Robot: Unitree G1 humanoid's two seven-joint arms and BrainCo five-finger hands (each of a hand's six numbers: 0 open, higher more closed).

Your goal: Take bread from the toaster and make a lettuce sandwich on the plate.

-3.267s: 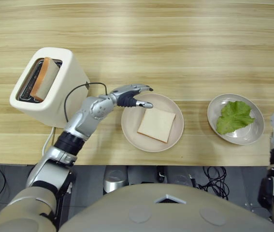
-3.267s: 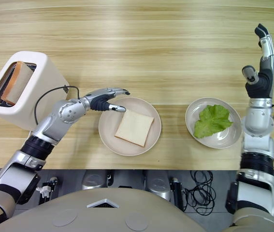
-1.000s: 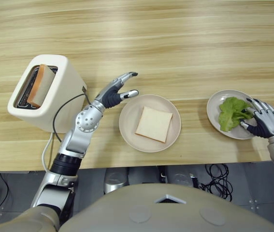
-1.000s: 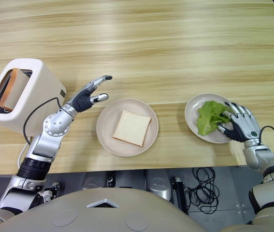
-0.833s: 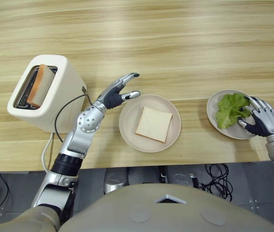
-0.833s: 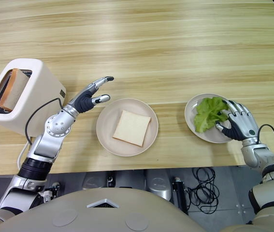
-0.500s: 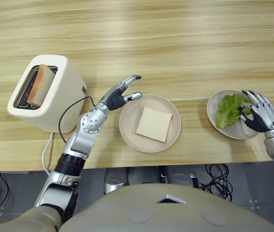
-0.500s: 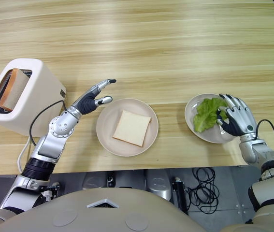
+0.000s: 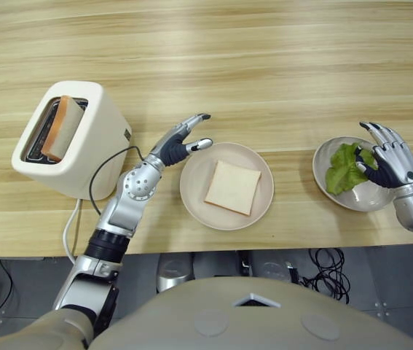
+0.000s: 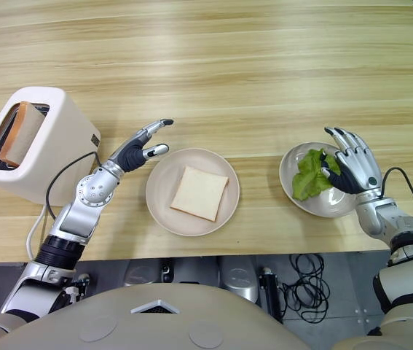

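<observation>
A white toaster (image 9: 82,157) stands at the left with one bread slice (image 9: 60,129) upright in its slot. A second slice (image 9: 233,187) lies flat on the beige plate (image 9: 195,197) in the middle. My left hand (image 9: 181,144) hovers between toaster and plate, open, holding nothing. At the right a lettuce leaf (image 10: 309,176) lies crumpled in a grey bowl (image 10: 333,208). My right hand (image 10: 350,166) is over the bowl's right side, fingers spread and pointing away, thumb against the leaf's right edge.
My left arm's black cable (image 9: 111,157) loops over the table beside my left forearm, and a white cord (image 9: 68,230) hangs off the front edge. The wooden table (image 9: 264,65) stretches bare behind the dishes.
My right hand came down onto the lettuce, pushed it left and crumpled it, then straightened its curled fingers while shifting away from me. My left hand drew back from the plate toward the toaster.
</observation>
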